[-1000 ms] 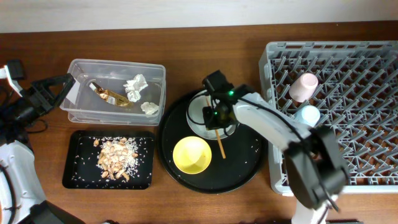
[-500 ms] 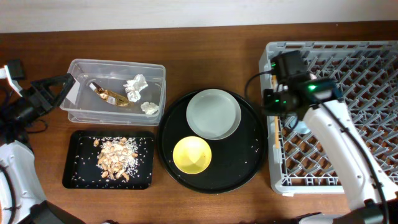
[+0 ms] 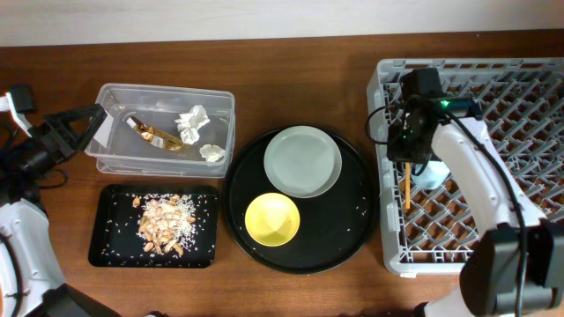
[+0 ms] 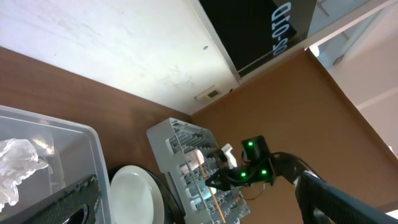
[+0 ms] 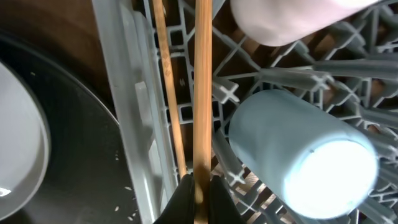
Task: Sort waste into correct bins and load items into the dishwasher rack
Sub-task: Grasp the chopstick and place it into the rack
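From above, the desk (image 3: 291,53) carries one clear tub (image 3: 119,158) holding two tissue balls (image 3: 192,120) and one gold wrapper (image 3: 157,136). Below it, one black rectangular tray (image 3: 99,248) holds a single heap of food scraps (image 3: 165,220) with rice grains scattered around it. One round black tray (image 3: 345,231) carries one pale plate (image 3: 302,161) and one yellow bowl (image 3: 272,219), which sit side by side. The dishwasher rack (image 3: 511,202) fills the right side. The left claw (image 3: 90,128) sits at the tub's left end with its jaws spread wide and nothing between them. The right claw (image 3: 407,164) hangs over the rack's left columns, with the chopsticks (image 3: 406,192) pointing down from it along the grid. One blue cup (image 3: 434,176) shows just beside the arm.

The left wrist camera shows two dark fingers (image 4: 62,205) low in the frame, one tissue ball in the tub, the plate and the far rack. One pink cup (image 4: 198,159) sits in the rack, and the right arm is bent over it.

The right wrist camera shows two chopsticks running up across the rack's left rim. The right claw is pinched together on the nearer, thicker one. Whether the thinner one is also clamped cannot be told. The blue cup lies on its side in the rack just right of them, and the pink cup is at the top edge.
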You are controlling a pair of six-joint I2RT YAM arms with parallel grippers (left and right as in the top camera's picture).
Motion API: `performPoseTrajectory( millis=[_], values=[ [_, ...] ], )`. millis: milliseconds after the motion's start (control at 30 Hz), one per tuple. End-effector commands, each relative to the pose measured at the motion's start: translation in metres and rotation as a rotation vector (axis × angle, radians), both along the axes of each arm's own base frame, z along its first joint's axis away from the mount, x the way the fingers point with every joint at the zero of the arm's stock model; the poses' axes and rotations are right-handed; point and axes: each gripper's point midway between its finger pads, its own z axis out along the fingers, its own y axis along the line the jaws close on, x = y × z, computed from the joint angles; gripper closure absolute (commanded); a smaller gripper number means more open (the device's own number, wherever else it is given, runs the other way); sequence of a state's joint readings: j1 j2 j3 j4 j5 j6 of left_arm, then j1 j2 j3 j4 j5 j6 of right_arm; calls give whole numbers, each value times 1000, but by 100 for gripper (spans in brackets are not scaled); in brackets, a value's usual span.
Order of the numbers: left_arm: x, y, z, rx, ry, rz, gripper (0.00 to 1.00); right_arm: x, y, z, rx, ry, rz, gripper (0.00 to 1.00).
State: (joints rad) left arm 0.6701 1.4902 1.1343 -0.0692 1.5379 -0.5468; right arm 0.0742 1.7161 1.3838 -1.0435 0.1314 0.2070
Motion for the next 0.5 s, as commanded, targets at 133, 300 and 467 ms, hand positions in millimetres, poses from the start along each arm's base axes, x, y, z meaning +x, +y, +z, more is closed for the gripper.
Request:
performPoseTrajectory(
  millis=[133,300,467],
  values=[
    [-4,-2,5,-1,-11,-14,1,2,-4,-9,-21,26,16,67],
    [-4,-2,5,-1,-11,-14,1,-1,-3,-9,-14,37,18,55],
    [-4,-2,5,-1,-11,-14,1,-4,19,-11,107,52,41,56]
  ],
)
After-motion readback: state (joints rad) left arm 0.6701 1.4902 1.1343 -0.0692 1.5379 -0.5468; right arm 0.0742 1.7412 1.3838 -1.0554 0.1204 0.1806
